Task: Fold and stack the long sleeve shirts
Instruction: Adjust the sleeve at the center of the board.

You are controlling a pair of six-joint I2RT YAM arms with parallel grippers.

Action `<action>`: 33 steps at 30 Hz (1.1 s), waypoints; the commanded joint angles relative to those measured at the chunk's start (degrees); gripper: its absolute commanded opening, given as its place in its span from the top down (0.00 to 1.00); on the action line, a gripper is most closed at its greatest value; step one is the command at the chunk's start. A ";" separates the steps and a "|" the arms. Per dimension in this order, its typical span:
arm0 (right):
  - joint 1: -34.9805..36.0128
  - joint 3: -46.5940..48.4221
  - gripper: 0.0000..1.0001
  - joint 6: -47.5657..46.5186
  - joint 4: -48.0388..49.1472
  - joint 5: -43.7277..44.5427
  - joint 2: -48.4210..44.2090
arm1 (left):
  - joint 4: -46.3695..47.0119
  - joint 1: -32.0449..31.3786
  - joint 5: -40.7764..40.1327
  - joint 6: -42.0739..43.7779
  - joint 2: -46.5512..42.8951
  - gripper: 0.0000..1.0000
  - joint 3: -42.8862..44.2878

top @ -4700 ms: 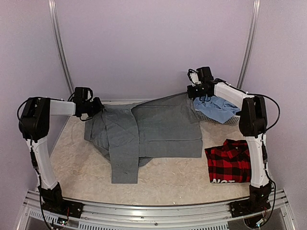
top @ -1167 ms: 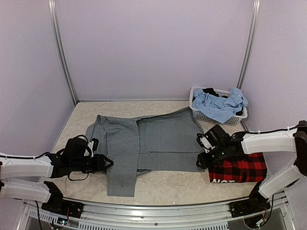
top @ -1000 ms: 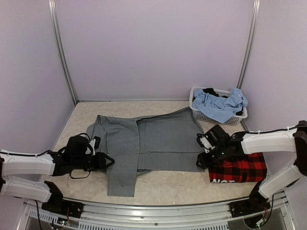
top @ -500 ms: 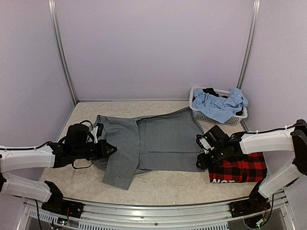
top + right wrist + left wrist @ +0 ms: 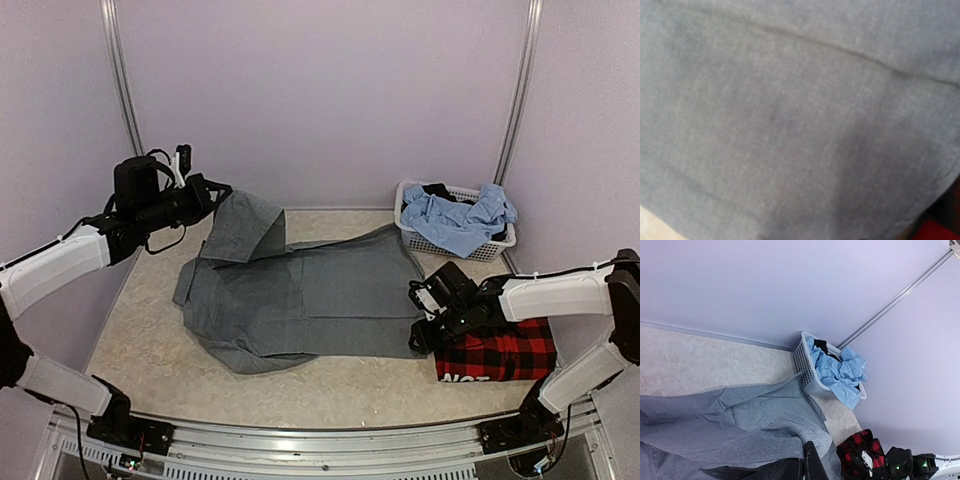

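Note:
The grey shirt (image 5: 310,295) lies spread across the table. My left gripper (image 5: 218,190) is shut on its sleeve and holds that part high above the table's far left, so the cloth hangs down from it. In the left wrist view the grey cloth (image 5: 740,430) drapes over my closed fingers (image 5: 810,467). My right gripper (image 5: 420,335) rests low on the shirt's near right corner. The right wrist view shows mostly grey cloth (image 5: 790,120), with the fingers hidden. The red-and-black plaid shirt (image 5: 500,358) lies folded at the near right, partly under my right arm.
A white basket (image 5: 416,240) with a blue cloth (image 5: 455,218) stands at the back right; it also shows in the left wrist view (image 5: 802,367). Purple walls close in the back and sides. A metal rail runs along the near edge.
My left gripper took hold of the grey sleeve near the front left and has lifted it up and back to the far left. The right gripper has come down to the shirt's near right corner.

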 commanded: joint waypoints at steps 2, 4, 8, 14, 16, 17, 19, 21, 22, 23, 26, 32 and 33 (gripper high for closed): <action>0.65 0.66 0.55 -0.39 0.80 1.28 0.68 | 0.26 3.98 4.68 2.87 12.42 1.00 13.51; 0.62 0.66 0.55 -0.33 0.80 1.54 0.62 | 0.33 5.16 6.14 3.08 17.97 1.00 19.39; 0.63 0.49 0.55 -0.16 0.67 2.04 -0.10 | 0.58 6.68 7.96 3.38 27.56 1.00 31.07; 0.66 0.51 0.55 0.00 0.01 2.44 -0.65 | -2.50 8.55 8.38 4.15 39.17 1.00 48.39; 0.66 0.32 0.55 0.14 0.01 2.53 -0.83 | -2.66 9.06 8.91 3.87 41.29 1.00 51.80; 0.61 0.31 0.55 0.24 0.09 2.53 -0.79 | -2.67 9.22 9.16 3.85 41.91 1.00 53.19; 0.62 0.53 0.55 0.25 0.03 2.51 -0.44 | -2.84 9.41 10.15 4.10 43.41 1.00 55.47; 0.60 0.85 0.55 0.29 0.01 2.62 0.07 | -2.93 9.65 10.88 4.39 44.07 1.00 56.33; 0.66 1.02 0.55 0.25 -0.01 2.62 0.37 | -3.05 9.89 11.20 4.85 44.13 1.00 56.29; 0.66 1.19 0.55 0.21 -0.06 2.62 0.62 | -3.15 10.22 11.47 5.04 44.14 1.00 55.90; 0.63 1.40 0.55 0.20 0.17 2.56 1.00 | 0.24 11.04 13.42 4.52 43.23 1.00 50.79; 0.66 2.75 0.55 -0.41 -0.04 2.34 2.71 | 3.40 12.33 17.46 4.91 42.44 1.00 47.92; 0.60 2.81 0.55 -0.47 0.07 2.32 2.88 | 3.19 12.39 18.16 4.90 42.71 1.00 48.23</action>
